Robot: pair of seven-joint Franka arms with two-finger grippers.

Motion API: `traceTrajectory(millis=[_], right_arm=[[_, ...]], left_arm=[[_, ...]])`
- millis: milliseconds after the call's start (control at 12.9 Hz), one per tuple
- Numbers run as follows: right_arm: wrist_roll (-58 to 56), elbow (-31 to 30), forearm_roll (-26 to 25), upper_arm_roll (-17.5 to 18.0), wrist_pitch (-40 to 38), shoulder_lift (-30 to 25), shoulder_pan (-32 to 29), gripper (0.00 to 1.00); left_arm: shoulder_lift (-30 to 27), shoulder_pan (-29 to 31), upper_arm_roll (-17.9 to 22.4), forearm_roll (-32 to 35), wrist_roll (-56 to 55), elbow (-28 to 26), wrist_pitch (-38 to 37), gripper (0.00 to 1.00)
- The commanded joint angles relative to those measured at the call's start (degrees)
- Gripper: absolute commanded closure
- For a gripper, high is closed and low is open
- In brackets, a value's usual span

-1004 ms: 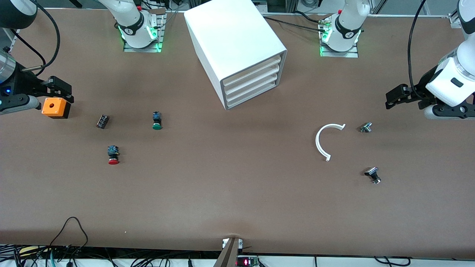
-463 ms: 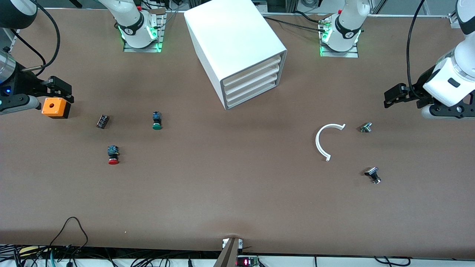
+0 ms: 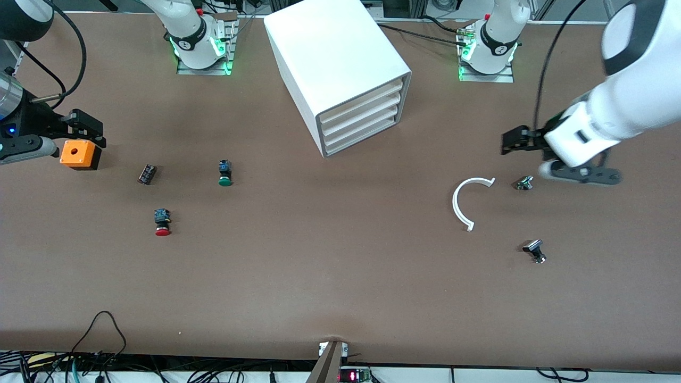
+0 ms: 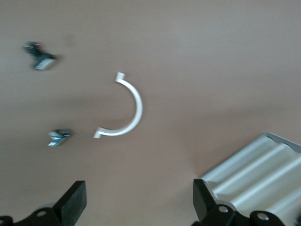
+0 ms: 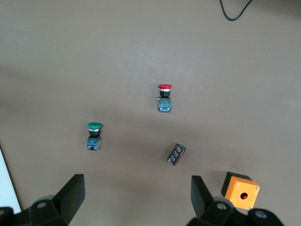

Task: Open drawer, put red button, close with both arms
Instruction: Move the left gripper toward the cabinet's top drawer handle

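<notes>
The white box cabinet [image 3: 340,58] stands at the middle of the table, near the robots' bases, with all of its cream-fronted drawers [image 3: 359,119] shut. The drawers also show in the left wrist view [image 4: 263,174]. The red button [image 3: 162,223] lies on the table toward the right arm's end and shows in the right wrist view [image 5: 164,96]. My left gripper [image 3: 513,142] is open and empty [image 4: 138,202], over the table between the cabinet and the left arm's end. My right gripper [image 3: 88,127] is open and empty [image 5: 136,193], over the orange box.
A green button [image 3: 224,174] [image 5: 94,136], a small black part [image 3: 147,174] and an orange square box [image 3: 80,154] lie near the red button. A white curved piece [image 3: 461,216] [image 4: 127,108] and two small metal parts [image 3: 524,183] [image 3: 534,251] lie below the left gripper.
The left arm has swung in from the table's end toward the cabinet, its gripper still open. The right arm has not moved.
</notes>
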Motion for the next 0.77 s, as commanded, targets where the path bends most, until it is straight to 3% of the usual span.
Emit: traceTrajectory(millis=[0, 309, 695], right_arm=[[-0.03, 0.60, 0.27, 0.22, -0.50, -0.08, -0.14, 0.00], [-0.03, 0.60, 0.27, 0.13, -0.77, -0.08, -0.14, 0.00], [-0.12, 0.60, 0.27, 0.13, -0.51, -0.08, -0.14, 0.00]], left_arm=[[2.33, -2.09, 0.08, -5.33, 0.28, 0.01, 0.18, 0.00], [6.46, -5.69, 0.08, -12.36, 0.28, -0.95, 3.42, 0.00], [7.79, -12.20, 0.08, -17.99, 0.28, -9.46, 15.11, 0.00]])
